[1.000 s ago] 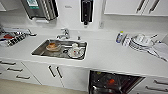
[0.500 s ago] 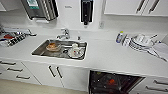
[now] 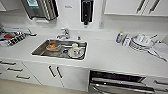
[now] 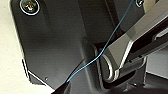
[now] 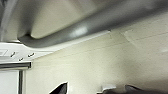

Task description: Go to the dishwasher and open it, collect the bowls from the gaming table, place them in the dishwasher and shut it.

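white counter (image 3: 105, 56), steel sink (image 3: 40, 51), dishwasher (image 3: 117, 83) ajar below

White counter (image 3: 105, 56) — inset steel sink (image 3: 40, 51), plate stack (image 3: 140, 43) and bottle (image 3: 120, 37) at right.

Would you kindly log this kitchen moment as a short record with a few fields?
Setting: white kitchen counter with white cabinet doors below it
Sink: stainless-steel basin set in the counter, holding dirty dishes, one a brownish bowl
Tap: metal faucet behind the basin
Counter right: stack of white plates and a small bottle with a blue label
Dishwasher: steel-fronted dishwasher under the counter, door ajar, dark gap at the top
Wall: black dispenser above the sink
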Robot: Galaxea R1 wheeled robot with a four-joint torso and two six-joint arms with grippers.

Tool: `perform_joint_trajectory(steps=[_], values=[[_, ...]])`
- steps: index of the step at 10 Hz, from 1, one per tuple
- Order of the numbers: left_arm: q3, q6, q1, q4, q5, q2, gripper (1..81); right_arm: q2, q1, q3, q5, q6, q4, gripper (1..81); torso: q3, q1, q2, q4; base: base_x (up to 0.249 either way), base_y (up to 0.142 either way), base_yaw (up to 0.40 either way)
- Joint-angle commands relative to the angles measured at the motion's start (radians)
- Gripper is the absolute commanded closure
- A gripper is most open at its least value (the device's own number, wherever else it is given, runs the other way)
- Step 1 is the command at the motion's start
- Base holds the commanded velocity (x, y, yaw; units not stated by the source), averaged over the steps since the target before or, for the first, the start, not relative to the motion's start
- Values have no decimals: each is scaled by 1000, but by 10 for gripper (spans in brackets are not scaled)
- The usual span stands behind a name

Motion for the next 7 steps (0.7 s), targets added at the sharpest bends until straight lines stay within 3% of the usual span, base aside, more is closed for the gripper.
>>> perform_joint_trajectory(steps=[1, 3, 5, 7], values=[[3, -5, -5, -20, 42, -6, 10, 10, -45, -116, -28, -16, 6, 10, 0, 0, 0, 0, 0, 0, 0], [-39, -5, -7, -32, 41, 17, 10, 42, -144, -234, -69, -39, -7, 10, 0, 0, 0, 0, 0, 0, 0], [-99, -5, -5, -32, 33, 53, 10, 45, -227, -300, -69, -79, -73, 10, 0, 0, 0, 0, 0, 0, 0], [-121, -5, 1, -43, -28, 53, 10, 49, -305, -339, -56, -88, -149, 10, 0, 0, 0, 0, 0, 0, 0]])
